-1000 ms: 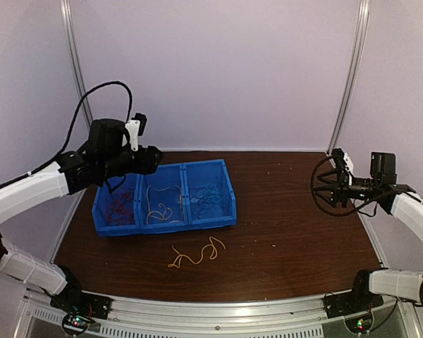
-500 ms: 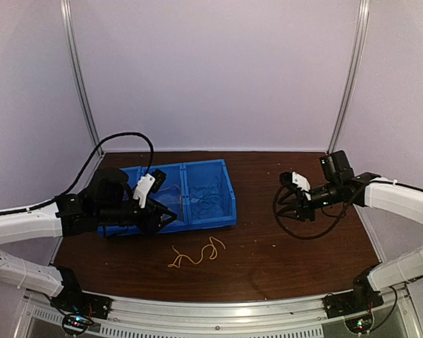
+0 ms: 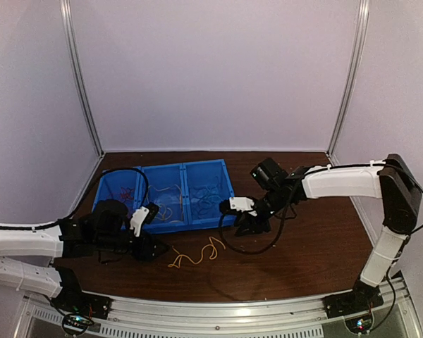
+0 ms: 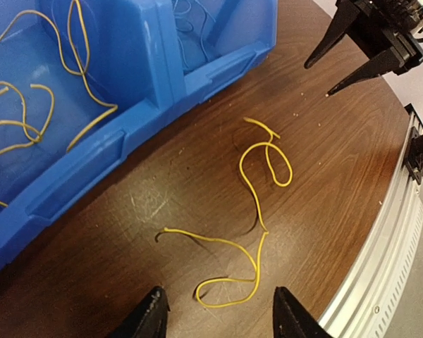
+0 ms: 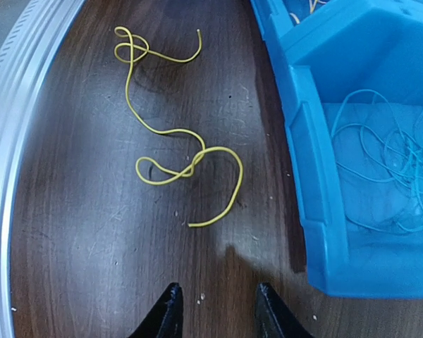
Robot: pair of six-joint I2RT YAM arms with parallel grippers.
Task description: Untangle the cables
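One loose yellow cable [image 3: 196, 255] lies curled on the brown table in front of the blue bin [image 3: 197, 222]. My left gripper [image 3: 163, 249] hangs low at the cable's left end, open, its jaws [image 4: 218, 290] above and just short of the end loop of the cable [image 4: 257, 267]. My right gripper [image 3: 245, 227] hovers by the bin's front right corner, open and empty [image 5: 217, 286], short of the cable's free end [image 5: 240, 171]. In the bin lie red cables [image 3: 122, 195] on the left, yellow ones [image 3: 166, 205] in the middle, and light blue ones [image 3: 209, 197] on the right.
The bin's front wall [image 4: 155, 56] stands close behind the loose cable. A metal rail [image 3: 218, 307] runs along the table's near edge. A thick black cable [image 3: 229, 245] loops down off the right arm near the yellow cable. White walls enclose the table.
The left gripper has come down and frontward from over the bin, and the right one down and inward from the side, toward the loose yellow cable. Both grippers have narrowed a little. The cable has not moved.
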